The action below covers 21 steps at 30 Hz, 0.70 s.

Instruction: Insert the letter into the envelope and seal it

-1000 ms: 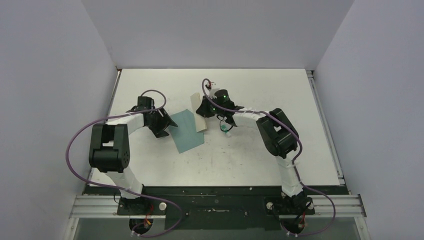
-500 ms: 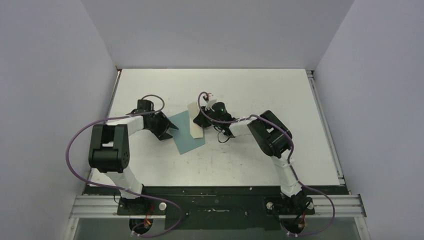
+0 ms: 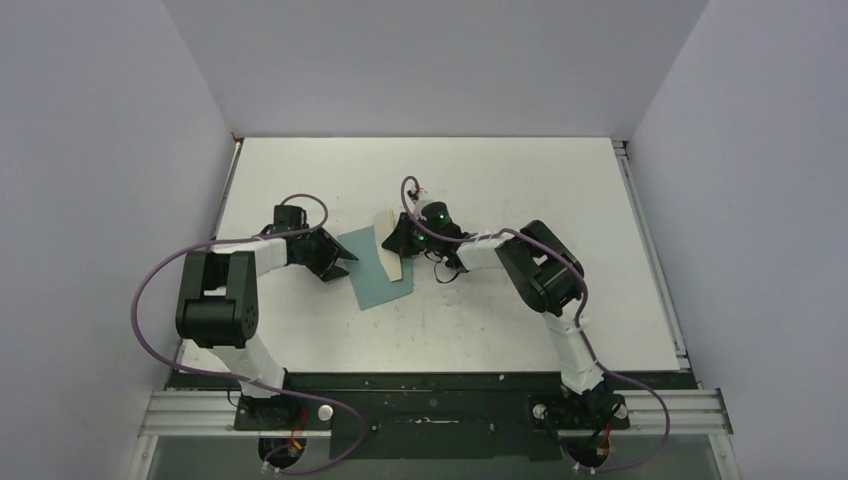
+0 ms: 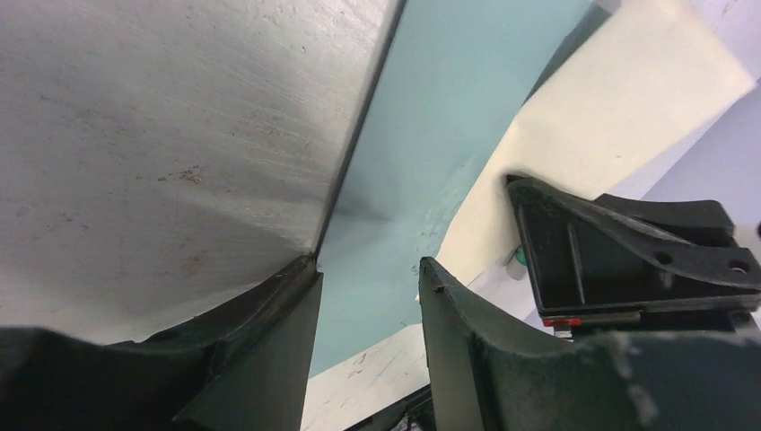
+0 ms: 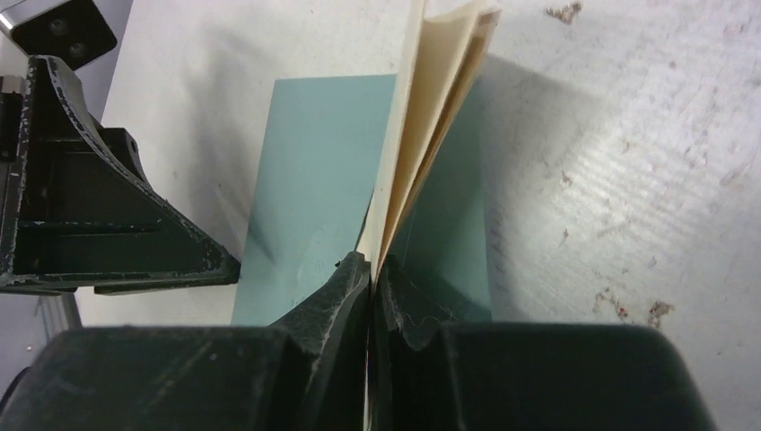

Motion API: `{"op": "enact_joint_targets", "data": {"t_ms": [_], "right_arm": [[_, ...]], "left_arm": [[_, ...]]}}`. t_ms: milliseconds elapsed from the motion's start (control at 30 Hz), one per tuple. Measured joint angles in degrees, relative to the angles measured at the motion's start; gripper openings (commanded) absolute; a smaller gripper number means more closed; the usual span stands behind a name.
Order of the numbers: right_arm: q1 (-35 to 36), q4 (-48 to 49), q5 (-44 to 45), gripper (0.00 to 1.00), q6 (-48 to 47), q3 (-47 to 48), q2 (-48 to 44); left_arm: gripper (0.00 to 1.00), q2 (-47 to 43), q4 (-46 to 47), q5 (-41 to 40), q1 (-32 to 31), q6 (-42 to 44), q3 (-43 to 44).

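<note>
Jaws of the right gripper [image 5: 371, 269] clenched the folded tan letter [image 5: 431, 135], standing edge-up over the flat matte teal envelope [image 5: 314, 162] on the scuffed bench [image 5: 628, 135]; the left gripper [image 4: 368, 269] straddled the envelope's edge, jaws released.

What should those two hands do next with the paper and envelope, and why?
Probably the left hand should close on the edge of the flat teal paper envelope, which shows between its parted fingers, while the right hand pinches the folded tan paper letter above it.
</note>
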Motion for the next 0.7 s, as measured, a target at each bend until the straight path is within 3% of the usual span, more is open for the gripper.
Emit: {"op": "enact_joint_targets", "data": {"t_ms": [433,700], "right_arm": [[-1.62,-4.57,-2.49,0.05,10.80,-0.39,0.00],[-2.36,-5.55,-3.72,0.05,13.31,-0.37,0.00]], "left_arm": [[0.39,-4.04,4.26,-6.45,-0.07,1.57,-2.38],[0.33,-3.26,14.86,-4.98,-0.37,3.19,-0.31]]}}
